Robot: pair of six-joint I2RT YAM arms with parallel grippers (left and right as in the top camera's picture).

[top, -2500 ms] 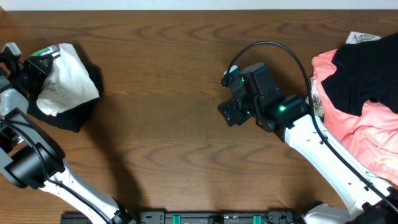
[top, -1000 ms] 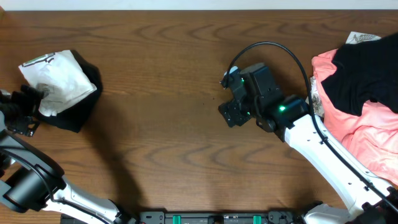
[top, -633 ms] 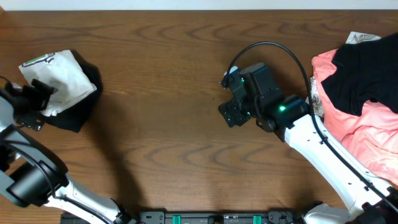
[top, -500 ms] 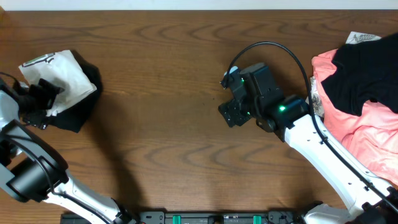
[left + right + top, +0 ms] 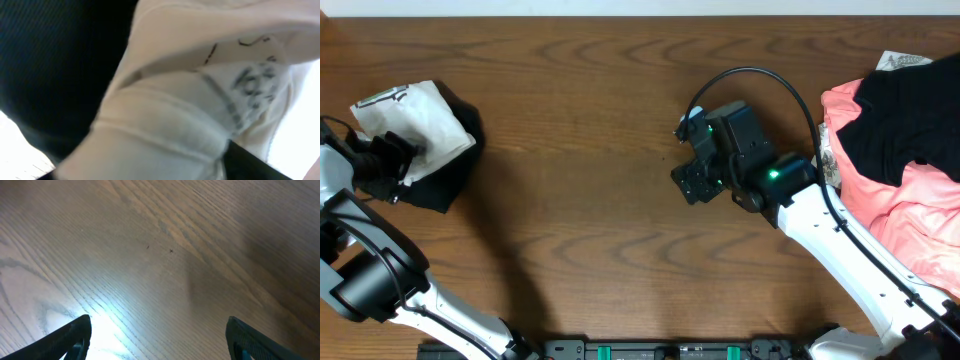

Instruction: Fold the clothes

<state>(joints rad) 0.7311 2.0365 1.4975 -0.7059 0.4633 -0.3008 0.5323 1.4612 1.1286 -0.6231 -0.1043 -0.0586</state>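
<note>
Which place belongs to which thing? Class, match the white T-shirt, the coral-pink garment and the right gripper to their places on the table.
Things:
1. white T-shirt
2. coral-pink garment
3. right gripper

Places:
A. at the right edge of the table
B. over bare wood near the middle
C. at the left edge, lying on a black garment

Pairs: 1-C, 2-A, 3-B

t-shirt (image 5: 420, 130): white, grey print | garment beneath (image 5: 440, 188): black | right pile (image 5: 910, 215): coral-pink, black | table (image 5: 590, 150): brown woodgrain
</note>
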